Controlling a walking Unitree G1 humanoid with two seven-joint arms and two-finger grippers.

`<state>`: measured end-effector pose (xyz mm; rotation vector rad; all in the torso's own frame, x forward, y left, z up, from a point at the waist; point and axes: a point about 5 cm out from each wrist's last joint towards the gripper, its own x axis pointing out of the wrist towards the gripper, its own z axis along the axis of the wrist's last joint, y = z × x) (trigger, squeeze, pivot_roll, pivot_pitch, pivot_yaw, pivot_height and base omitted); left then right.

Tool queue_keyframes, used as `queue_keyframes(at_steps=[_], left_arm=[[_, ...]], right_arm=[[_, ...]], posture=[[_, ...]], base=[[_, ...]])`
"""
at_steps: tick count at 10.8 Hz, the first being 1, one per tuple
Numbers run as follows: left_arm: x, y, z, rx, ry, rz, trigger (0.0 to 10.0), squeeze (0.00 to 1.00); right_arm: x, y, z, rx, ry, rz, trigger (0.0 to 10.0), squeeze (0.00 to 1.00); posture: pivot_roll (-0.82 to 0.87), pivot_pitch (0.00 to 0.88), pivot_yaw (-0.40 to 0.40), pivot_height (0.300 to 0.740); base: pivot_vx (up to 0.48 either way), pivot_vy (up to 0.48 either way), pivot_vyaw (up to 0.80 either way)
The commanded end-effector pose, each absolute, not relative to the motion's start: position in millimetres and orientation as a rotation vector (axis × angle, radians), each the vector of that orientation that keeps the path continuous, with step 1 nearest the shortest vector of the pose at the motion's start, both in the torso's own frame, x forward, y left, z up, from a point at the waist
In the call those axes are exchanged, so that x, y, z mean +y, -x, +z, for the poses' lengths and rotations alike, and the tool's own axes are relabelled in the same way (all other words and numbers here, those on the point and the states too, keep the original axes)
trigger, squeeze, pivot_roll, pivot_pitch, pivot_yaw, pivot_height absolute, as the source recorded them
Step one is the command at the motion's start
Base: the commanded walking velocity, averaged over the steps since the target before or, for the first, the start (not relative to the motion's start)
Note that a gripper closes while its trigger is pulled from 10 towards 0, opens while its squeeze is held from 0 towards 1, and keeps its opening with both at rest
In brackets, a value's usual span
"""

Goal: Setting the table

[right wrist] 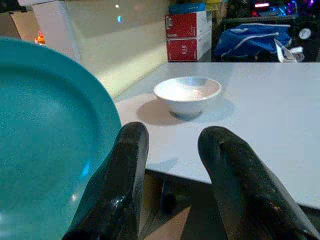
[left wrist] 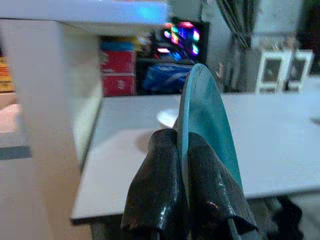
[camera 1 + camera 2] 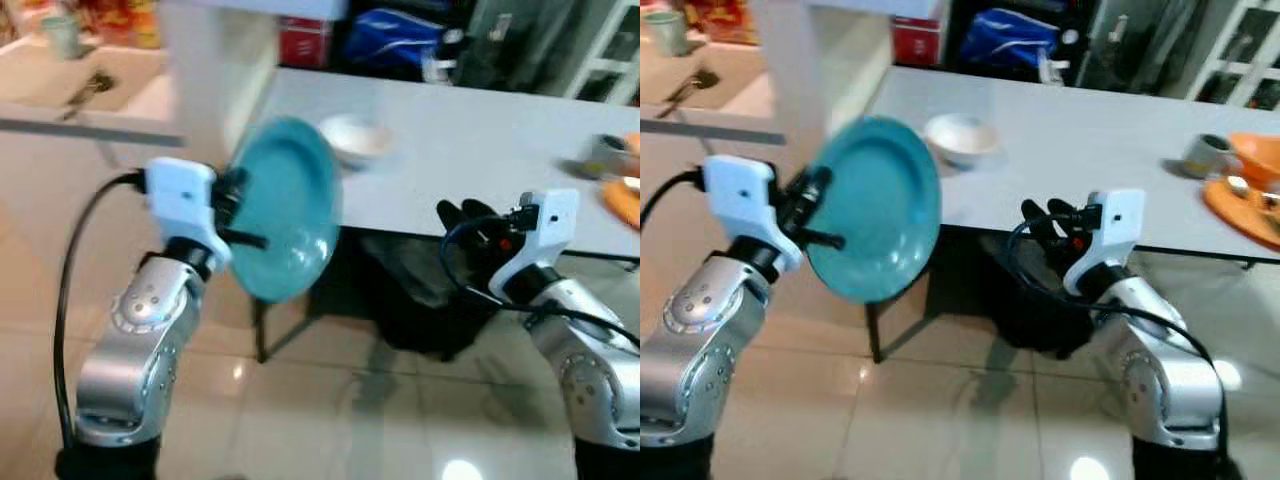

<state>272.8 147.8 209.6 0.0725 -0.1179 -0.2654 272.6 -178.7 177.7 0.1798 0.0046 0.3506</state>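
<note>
Left gripper point(image 3: 240, 215) is clamping the rim of a teal plate point(image 3: 290, 210), both black fingers point(image 2: 165, 190) pinching the edge between them. No legible writing is showing on the plate; red boxes point(image 1: 187, 35) at the table's far end are carrying print too blurred to read. Plate is standing nearly on edge, its face turned toward the right arm, its rim running from about 12 o'clock down to 6 o'clock, and it is hanging in the air just short of the near left corner of the white table point(image 3: 1090, 140). Left forearm is rising from the bent elbow, wrist level with the table edge. Right gripper point(image 3: 1045, 218) is sitting at 3 o'clock from the plate, above the height of the table's front edge, fingers parted and holding nothing. A white bowl point(image 3: 960, 138) is resting on the table at 1 o'clock from the plate.
</note>
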Motion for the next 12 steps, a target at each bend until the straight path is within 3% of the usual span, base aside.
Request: queue_keyframes(at_steps=[1,4,12], left_arm=[[148,-272,212,-0.142,-0.103,-0.277,10.0,0.00],[149,-279,201,-0.066,-0.109,-0.253,10.0,0.00],[142,-288,197,-0.048,0.021,-0.260,10.0,0.00]], right_arm=[[-172,-277,174,0.027,-0.201,0.356,10.0,0.00],[-164,-282,163,0.066,-0.218,0.352,10.0,0.00],[-163,-287,160,0.073,-0.210,0.364,10.0,0.00]], posture=[[0.00,0.015,-0.051,0.740],[0.00,0.008,-0.052,0.740],[-0.01,0.000,-0.066,0.740]], base=[[0.000,0.000,0.00],[0.361,0.000,-0.66],[0.422,0.000,0.00]])
